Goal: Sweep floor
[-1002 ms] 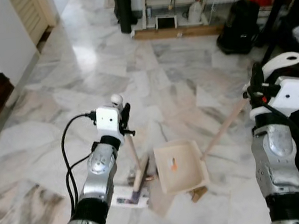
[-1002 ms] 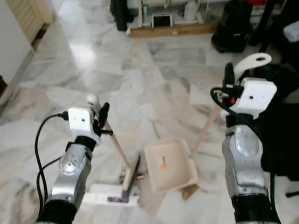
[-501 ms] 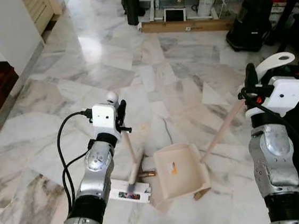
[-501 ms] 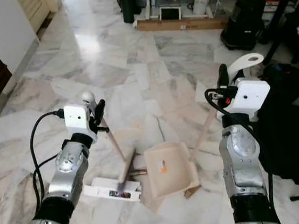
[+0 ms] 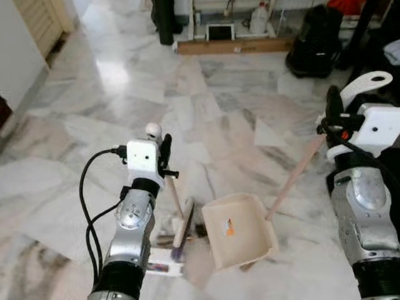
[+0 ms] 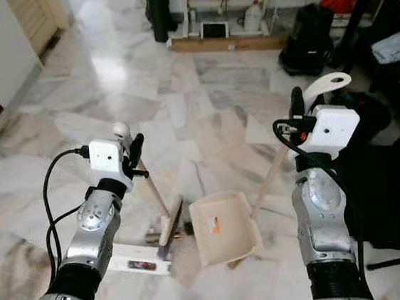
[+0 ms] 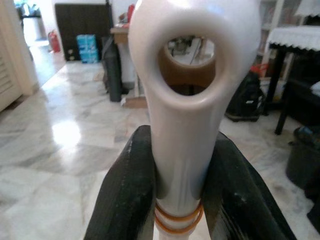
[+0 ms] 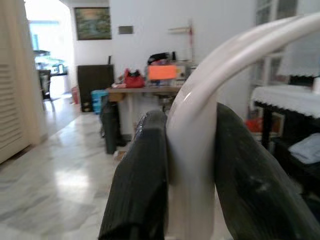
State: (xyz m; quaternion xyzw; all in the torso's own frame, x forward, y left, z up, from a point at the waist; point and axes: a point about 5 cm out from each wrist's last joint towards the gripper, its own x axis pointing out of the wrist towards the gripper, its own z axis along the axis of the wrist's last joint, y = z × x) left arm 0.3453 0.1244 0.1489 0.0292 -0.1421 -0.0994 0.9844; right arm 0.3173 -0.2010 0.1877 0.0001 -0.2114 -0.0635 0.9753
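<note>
— Where's the broom?

— My left gripper [image 7: 175,165] clamps its handle; the broom [image 5: 178,227] slants down-frame, head beside the dustpan [image 5: 238,230], lower centre.

— And the right gripper [image 8: 192,165]?

— Clamped on the dustpan's handle.

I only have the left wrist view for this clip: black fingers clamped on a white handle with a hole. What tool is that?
Observer: A broom; its head rests on the marble floor beside a cream dustpan.
Operator: Who holds the dustpan?
Observer: The right gripper, shut on the dustpan's long handle.
Operator: Anything in the pan?
Observer: Nothing, just a small orange sticker on it.
</note>
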